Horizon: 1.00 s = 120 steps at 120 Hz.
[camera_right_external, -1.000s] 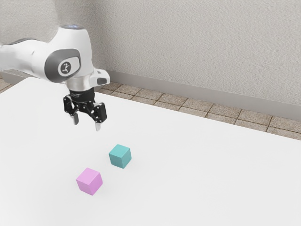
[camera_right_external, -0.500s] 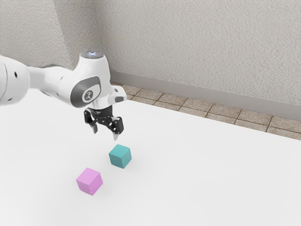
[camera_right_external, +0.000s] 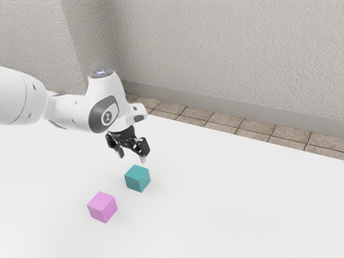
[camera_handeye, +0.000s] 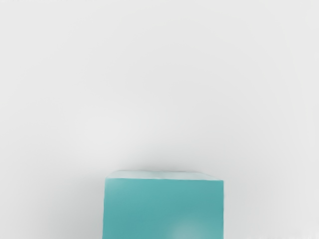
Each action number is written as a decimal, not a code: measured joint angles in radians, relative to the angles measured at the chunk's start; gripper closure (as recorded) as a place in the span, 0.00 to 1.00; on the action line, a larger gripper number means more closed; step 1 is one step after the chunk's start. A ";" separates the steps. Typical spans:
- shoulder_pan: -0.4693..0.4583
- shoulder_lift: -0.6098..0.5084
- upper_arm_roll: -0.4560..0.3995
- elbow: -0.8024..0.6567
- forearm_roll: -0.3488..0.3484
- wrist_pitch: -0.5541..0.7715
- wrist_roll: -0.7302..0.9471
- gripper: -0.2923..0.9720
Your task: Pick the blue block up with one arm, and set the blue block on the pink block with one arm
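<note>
I am bringing the tool [camera_right_external: 130, 153] down and toward the exterior view's right. Over the last second it has been dropping from well above the worktop [camera_right_external: 242, 204] to just above the blue block [camera_right_external: 137, 178], with its fingers spread wide and holding nothing. The blue block is sitting untouched on the worktop, near the pink block [camera_right_external: 102, 206] but apart from it, and the wrist view is showing it just under my hand. I am judging the approach nearly finished, with the final descent and the squeeze remaining.
</note>
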 joint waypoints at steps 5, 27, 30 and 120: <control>-0.003 0.001 0.000 -0.004 -0.013 0.007 0.035 0.25; 0.006 0.042 -0.001 -0.009 -0.017 0.026 0.172 0.25; 0.012 0.053 -0.002 -0.007 -0.018 0.029 0.188 0.25; 0.026 0.133 -0.008 0.026 -0.182 0.070 0.405 0.25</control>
